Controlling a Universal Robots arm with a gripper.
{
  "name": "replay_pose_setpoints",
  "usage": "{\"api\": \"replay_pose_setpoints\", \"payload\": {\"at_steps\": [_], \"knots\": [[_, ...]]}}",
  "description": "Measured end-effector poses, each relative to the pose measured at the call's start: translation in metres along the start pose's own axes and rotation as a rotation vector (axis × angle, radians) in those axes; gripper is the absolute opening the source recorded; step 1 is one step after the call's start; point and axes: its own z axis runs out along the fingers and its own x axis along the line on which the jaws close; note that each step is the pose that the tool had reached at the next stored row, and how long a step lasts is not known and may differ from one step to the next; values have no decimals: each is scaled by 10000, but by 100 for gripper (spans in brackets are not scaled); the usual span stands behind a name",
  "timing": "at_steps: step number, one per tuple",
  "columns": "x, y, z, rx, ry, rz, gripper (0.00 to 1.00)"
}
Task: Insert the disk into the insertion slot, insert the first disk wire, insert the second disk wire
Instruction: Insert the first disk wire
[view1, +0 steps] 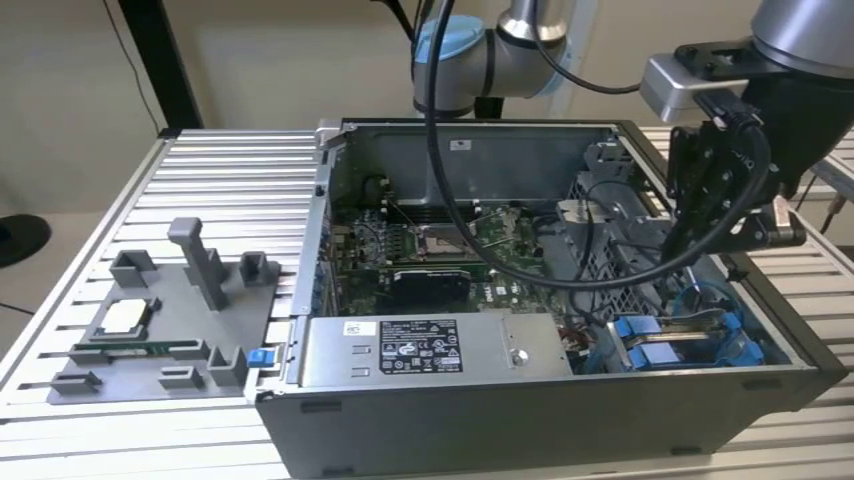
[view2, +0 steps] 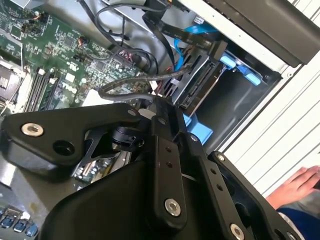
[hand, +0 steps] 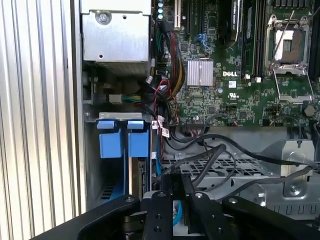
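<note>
Ribbed aluminium table carries an open computer case, with a grey fixture tray on the exterior view's left. Near the case's corner on the exterior view's right, the disk in its blue carrier sits inside the insertion slot, connector edge exposed. The gripper hangs just above the slot among black cables; it is closed, but whether it is pinching a cable cannot be told. A person's hand lies outside the case.
</note>
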Motion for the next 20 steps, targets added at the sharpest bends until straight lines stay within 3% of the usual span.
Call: {"api": "replay_pose_setpoints", "payload": {"at_steps": [20], "knots": [[119, -227, 123, 0, -1, 0, 0]]}}
